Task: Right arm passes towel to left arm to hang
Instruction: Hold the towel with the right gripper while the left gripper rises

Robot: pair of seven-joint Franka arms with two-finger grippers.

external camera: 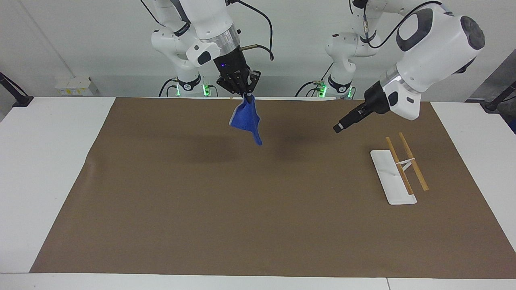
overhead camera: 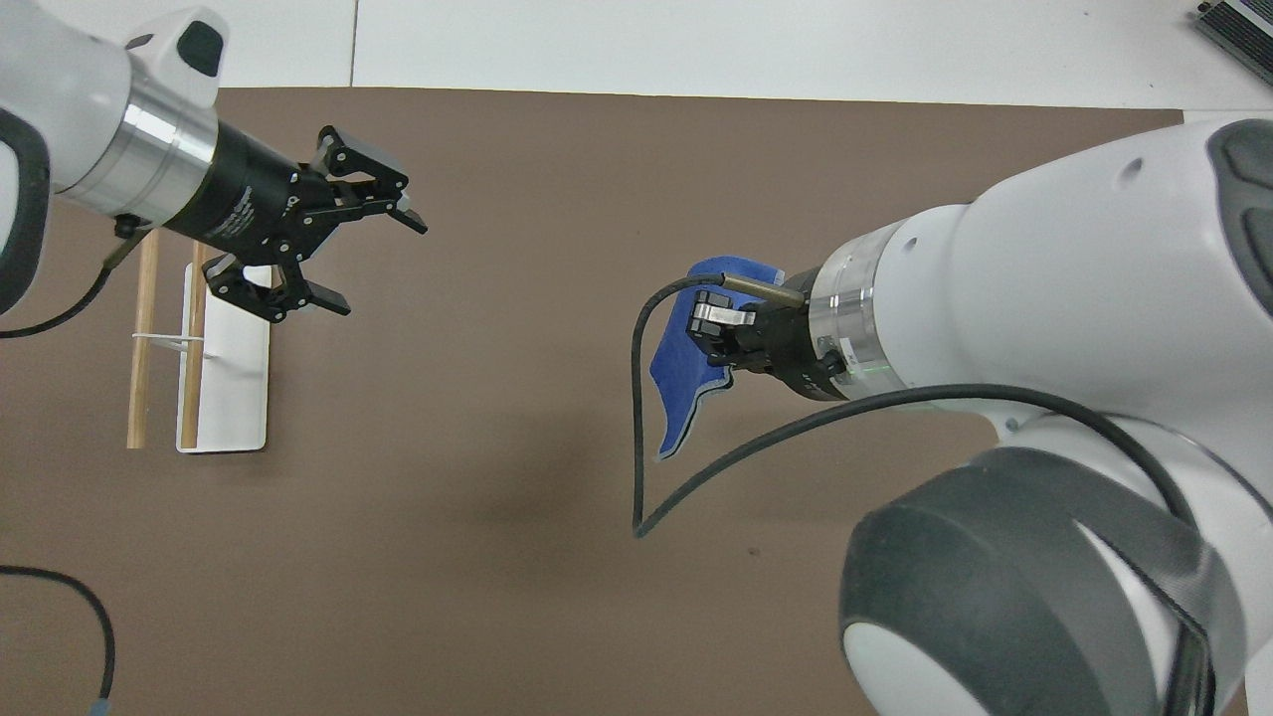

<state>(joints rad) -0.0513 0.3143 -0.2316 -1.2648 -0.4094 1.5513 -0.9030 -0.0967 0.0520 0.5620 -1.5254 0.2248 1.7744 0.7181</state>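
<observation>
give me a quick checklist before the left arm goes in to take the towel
1. Right tool shut on the towel: ok, it pinches one corner.
2. Towel clear of the brown mat: ok, it hangs free in the air.
3. Left tool open: ok, its fingers are spread wide in the overhead view.
4. Left tool at the towel: not ok, a clear gap remains and it is over the mat, near the rack.
5. Path between left tool and towel: ok, nothing stands between them.
6. Towel rack upright, both wooden bars bare: ok.
</observation>
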